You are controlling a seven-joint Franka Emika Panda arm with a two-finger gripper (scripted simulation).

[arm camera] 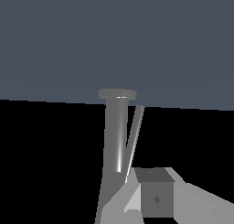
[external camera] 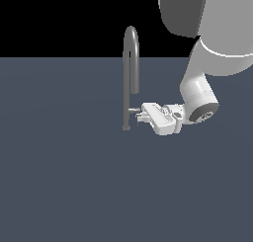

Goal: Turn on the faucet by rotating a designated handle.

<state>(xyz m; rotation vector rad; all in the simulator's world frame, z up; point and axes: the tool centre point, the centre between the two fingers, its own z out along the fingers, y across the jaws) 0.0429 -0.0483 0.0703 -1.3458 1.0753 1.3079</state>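
Grey metal makes up the faucet (external camera: 130,63), a tall thin pipe with a narrow gooseneck bend at its top, standing on a small round base on the dark slate-blue table (external camera: 74,186). It stands toward the far edge of the table, roughly midway across it in the exterior view. Low on its stem, a short light-grey handle (external camera: 134,109) sticks out sideways toward the exterior view's right.

Reaching in from that same side, the white Panda arm (external camera: 207,48) bends down and lays its wrist nearly level, so the gripper (external camera: 140,114) points at the lower stem. Its fingertips sit right at the handle's outer end, touching it or just beside it; I cannot tell from either view whether the fingers are spread or pressed together.

From the wrist view, the faucet (arm camera: 116,136) fills the middle as a thick grey column ending in its round base, a thinner grey bar slants alongside it, and a blocky grey finger (arm camera: 155,195) sits close beside the stem.
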